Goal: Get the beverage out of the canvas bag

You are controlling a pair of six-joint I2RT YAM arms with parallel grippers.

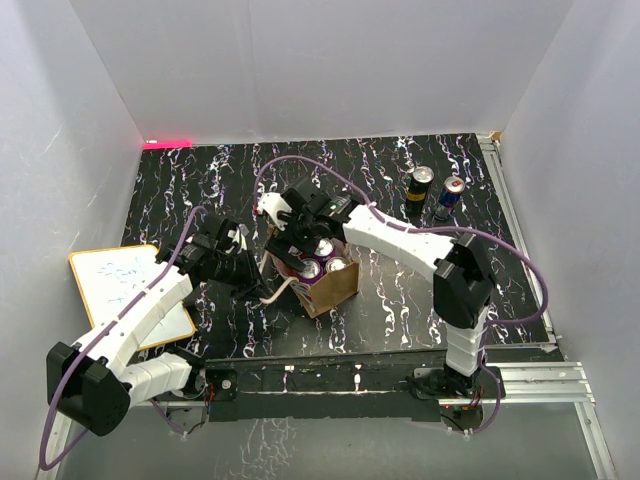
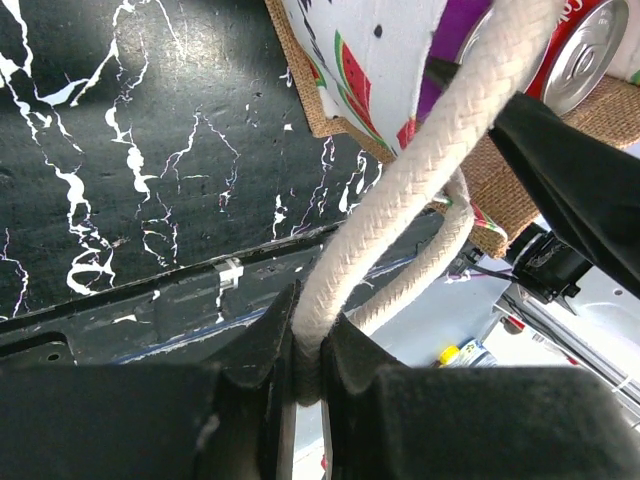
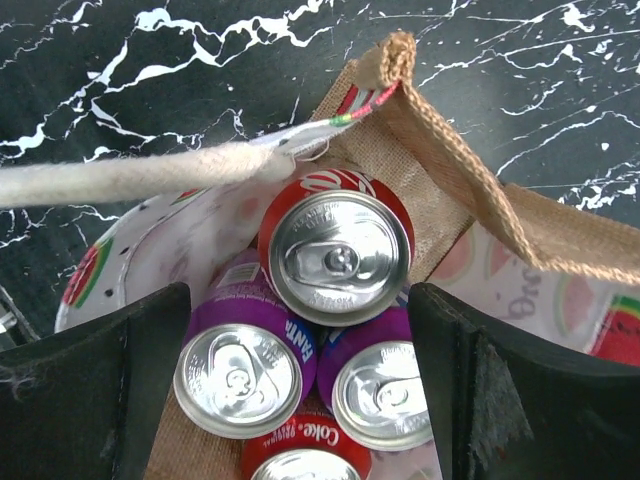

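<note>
Nearest, L gripper (image 2: pixel 305 362) pinches the canvas bag's (image 1: pixel 335 287) cream handle (image 2: pixel 400 190), apparently to steady it & hold the mouth wide. Mid-table (image 1: pixel 390 312), R gripper (image 3: pixel 300 370), jaws spread, straddles a red can (image 3: pixel 335 255) inside w/ purple cans (image 3: pixel 240 375). Beyond, two cans (image 1: pixel 420 186) stand far right.

Your top view looks down from high over the near edge across the whole table (image 1: pixel 400 180). Your left wrist view hugs the rope handle (image 2: pixel 400 190) of the canvas bag (image 1: pixel 338 288); your right wrist view looks straight down, close, onto the cans (image 3: pixel 340 255) in that same bag.
</note>
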